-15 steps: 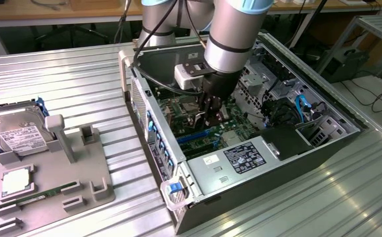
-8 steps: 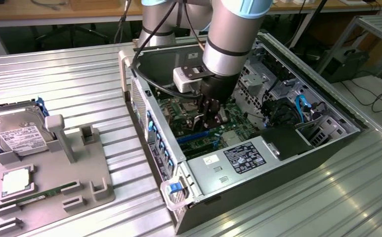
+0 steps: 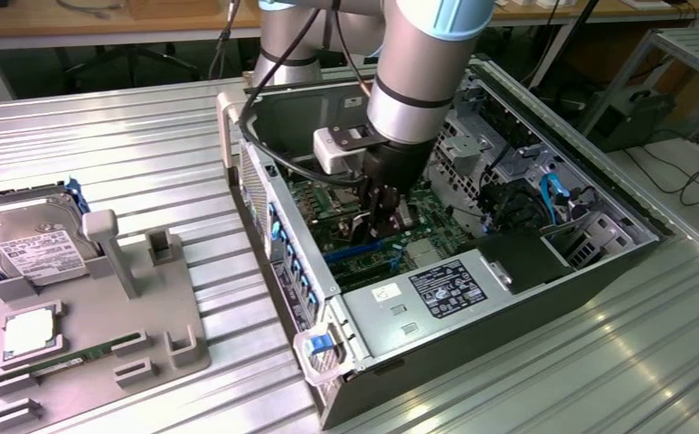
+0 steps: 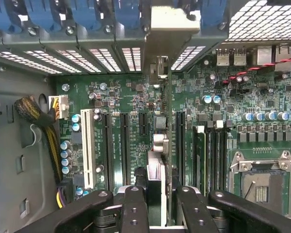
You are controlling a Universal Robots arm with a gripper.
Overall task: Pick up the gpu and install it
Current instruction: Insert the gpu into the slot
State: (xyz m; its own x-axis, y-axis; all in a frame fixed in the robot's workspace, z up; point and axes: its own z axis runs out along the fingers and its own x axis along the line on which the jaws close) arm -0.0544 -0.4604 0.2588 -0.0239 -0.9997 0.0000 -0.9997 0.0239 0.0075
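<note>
My gripper reaches down into the open computer case, over the green motherboard. It is shut on the gpu, which the wrist view shows edge-on, standing upright between the two black fingers. The card's silver end bracket lies against the rear slot openings of the case, beside the blue latches. The card's lower edge runs along the board between the long black expansion slots. Whether it sits in a slot I cannot tell.
To the exterior view's left, a grey holder on the metal table carries a hard drive, a processor and a memory stick. Inside the case are the power supply, a drive cage, cables and the processor socket.
</note>
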